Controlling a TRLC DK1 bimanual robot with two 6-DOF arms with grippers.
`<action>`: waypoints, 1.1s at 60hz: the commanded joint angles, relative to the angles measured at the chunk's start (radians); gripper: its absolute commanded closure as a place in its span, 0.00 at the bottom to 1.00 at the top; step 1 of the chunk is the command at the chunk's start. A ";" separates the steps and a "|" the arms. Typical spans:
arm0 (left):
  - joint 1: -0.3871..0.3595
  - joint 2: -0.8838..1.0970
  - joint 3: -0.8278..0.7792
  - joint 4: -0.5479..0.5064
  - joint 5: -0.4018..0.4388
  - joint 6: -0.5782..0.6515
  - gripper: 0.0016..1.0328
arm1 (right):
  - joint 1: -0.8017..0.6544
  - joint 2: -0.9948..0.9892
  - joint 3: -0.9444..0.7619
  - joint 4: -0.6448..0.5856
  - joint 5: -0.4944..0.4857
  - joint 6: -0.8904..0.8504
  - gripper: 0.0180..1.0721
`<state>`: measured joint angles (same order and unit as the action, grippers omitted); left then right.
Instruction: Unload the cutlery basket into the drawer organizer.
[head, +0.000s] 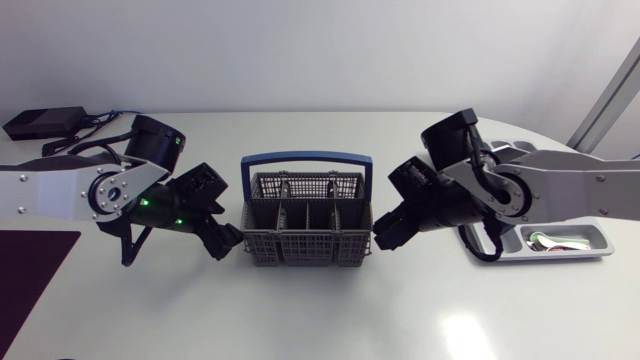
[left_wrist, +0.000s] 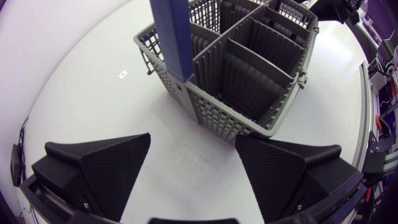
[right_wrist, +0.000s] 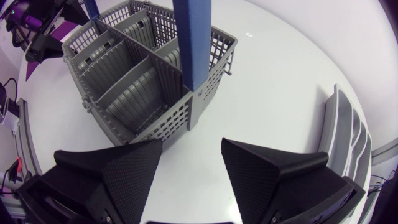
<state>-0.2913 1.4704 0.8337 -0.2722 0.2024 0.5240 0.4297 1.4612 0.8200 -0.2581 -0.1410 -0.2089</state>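
The grey cutlery basket (head: 308, 225) with its blue handle (head: 308, 158) stands upright at the middle of the white counter (head: 330, 320). The compartments I can see look empty. My left end effector (head: 222, 240) sits just beside its left wall and my right end effector (head: 385, 232) just beside its right wall, both spread wide and holding nothing. I judge that a low sideways move by either arm could shove or tip the light basket, and that both reaching in together could clash at the handle. The drawer organizer (head: 597, 238) lies at the far right, partly hidden behind my right arm, with a spoon (head: 545, 240) in it. A black box (head: 40, 122) and a dark mat (head: 30, 270) lie well apart at the left.
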 joint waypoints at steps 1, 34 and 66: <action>-0.023 0.024 0.047 0.027 0.019 -0.022 0.07 | 0.015 0.002 0.027 0.020 -0.022 0.003 0.33; 0.050 -0.048 -0.019 0.027 0.015 -0.016 0.05 | 0.006 -0.035 -0.010 0.023 0.070 -0.006 0.19; 0.270 -0.318 -0.108 0.025 0.022 -0.130 0.05 | -0.189 -0.234 -0.102 0.028 0.132 -0.070 0.05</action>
<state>-0.0463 1.1835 0.7677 -0.2489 0.2119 0.4252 0.2771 1.2629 0.7563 -0.2352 -0.0196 -0.2630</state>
